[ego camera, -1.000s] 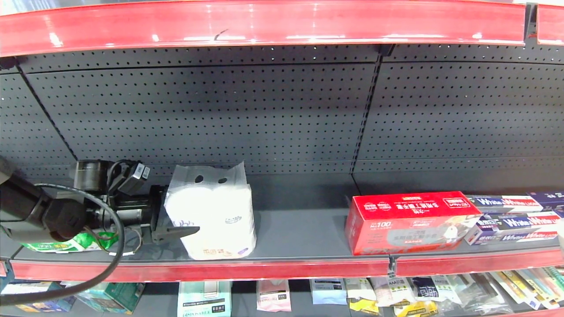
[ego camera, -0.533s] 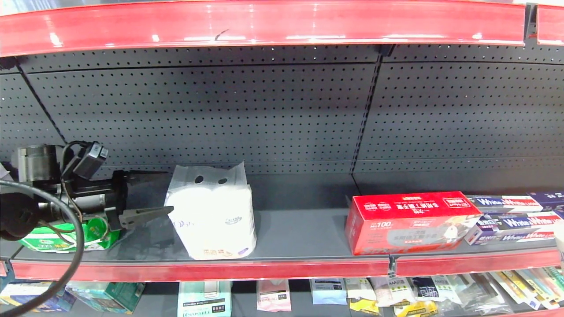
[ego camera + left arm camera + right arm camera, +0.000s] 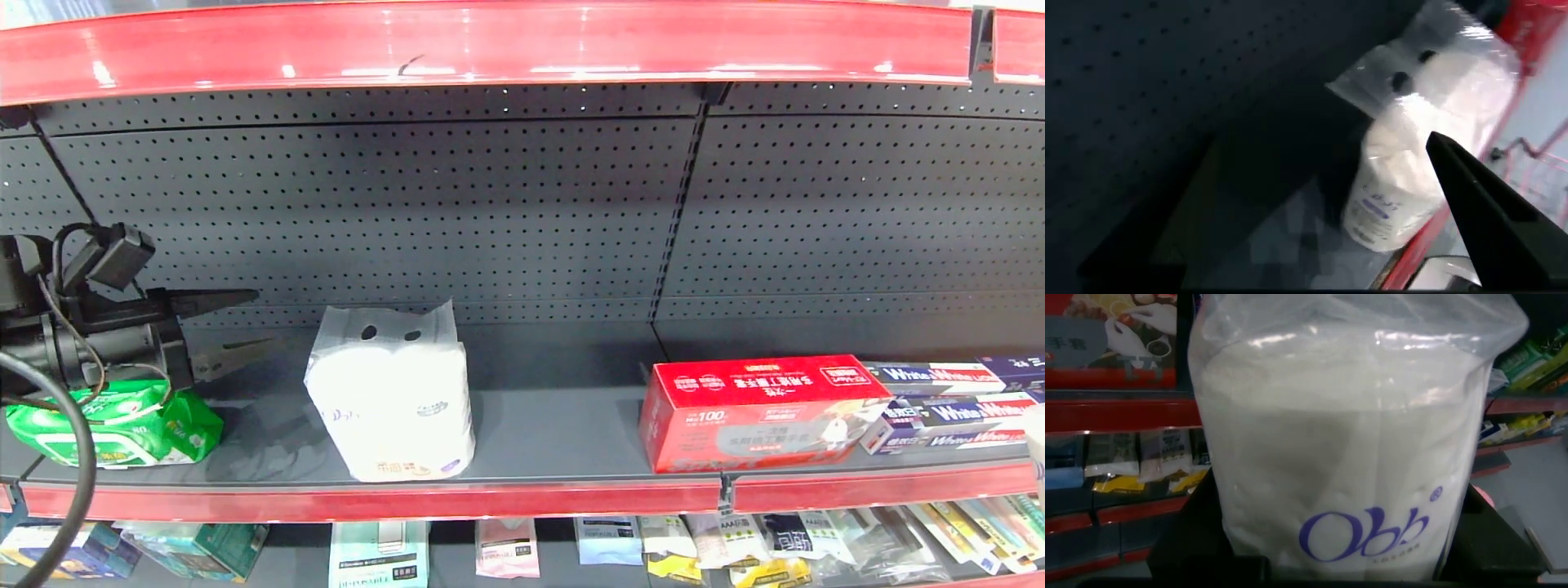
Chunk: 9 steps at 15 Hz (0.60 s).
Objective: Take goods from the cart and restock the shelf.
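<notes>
A white tissue pack in clear plastic stands upright on the grey shelf, left of centre. My left gripper hangs open to its left, apart from it, above a green wipes pack. In the left wrist view the same tissue pack stands beyond one dark finger. My right gripper is shut on a second white tissue pack, which bulges up between its dark fingers. A sliver of that pack shows at the right edge of the head view.
A red box lies right of centre, with toothpaste boxes beside it. The shelf floor between the tissue pack and the red box is bare. A perforated back panel closes the rear. The lower shelf holds several hanging packets.
My left gripper, whose open fingers stood around the tissue pack a second ago, has drawn back left and upward. The pack stays on the shelf. The green wipes pack is now uncovered.
</notes>
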Tool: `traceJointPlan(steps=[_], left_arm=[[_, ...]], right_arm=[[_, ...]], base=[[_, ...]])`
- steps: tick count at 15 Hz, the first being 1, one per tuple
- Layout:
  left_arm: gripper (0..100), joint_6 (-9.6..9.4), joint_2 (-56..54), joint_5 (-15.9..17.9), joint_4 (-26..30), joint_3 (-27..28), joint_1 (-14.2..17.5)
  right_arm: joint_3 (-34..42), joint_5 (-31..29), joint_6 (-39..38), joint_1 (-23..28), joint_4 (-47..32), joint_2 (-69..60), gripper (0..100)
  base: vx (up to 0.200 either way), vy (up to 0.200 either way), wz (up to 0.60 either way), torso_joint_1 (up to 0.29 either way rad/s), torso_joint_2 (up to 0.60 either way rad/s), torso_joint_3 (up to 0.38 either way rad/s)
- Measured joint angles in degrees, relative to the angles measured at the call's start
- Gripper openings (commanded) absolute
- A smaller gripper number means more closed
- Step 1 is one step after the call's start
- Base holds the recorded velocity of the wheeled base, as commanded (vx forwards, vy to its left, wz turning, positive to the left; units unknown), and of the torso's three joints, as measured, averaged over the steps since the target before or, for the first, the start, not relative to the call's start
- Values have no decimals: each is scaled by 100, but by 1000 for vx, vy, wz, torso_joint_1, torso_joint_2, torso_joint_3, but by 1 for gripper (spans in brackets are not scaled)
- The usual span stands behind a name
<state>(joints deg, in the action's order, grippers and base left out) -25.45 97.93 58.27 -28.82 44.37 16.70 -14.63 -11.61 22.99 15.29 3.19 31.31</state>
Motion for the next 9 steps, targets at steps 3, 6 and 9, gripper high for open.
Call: traceJointPlan(steps=[3, 6, 9], left_arm=[[100, 66, -162, -1396, -30, -39, 33], [100, 806, -284, -3457, -892, -289, 83], [100, 2322, -444, -5805, -1506, -756, -251]], right_arm=[[-41, 1, -37, -5, 35, 80, 0], [-77, 11, -39, -13, 37, 144, 0], [-144, 15, -37, -27, 41, 179, 0]], base=[[0, 0, 0, 0, 0, 0], [0, 0, 0, 0, 0, 0], [0, 0, 0, 0, 0, 0]])
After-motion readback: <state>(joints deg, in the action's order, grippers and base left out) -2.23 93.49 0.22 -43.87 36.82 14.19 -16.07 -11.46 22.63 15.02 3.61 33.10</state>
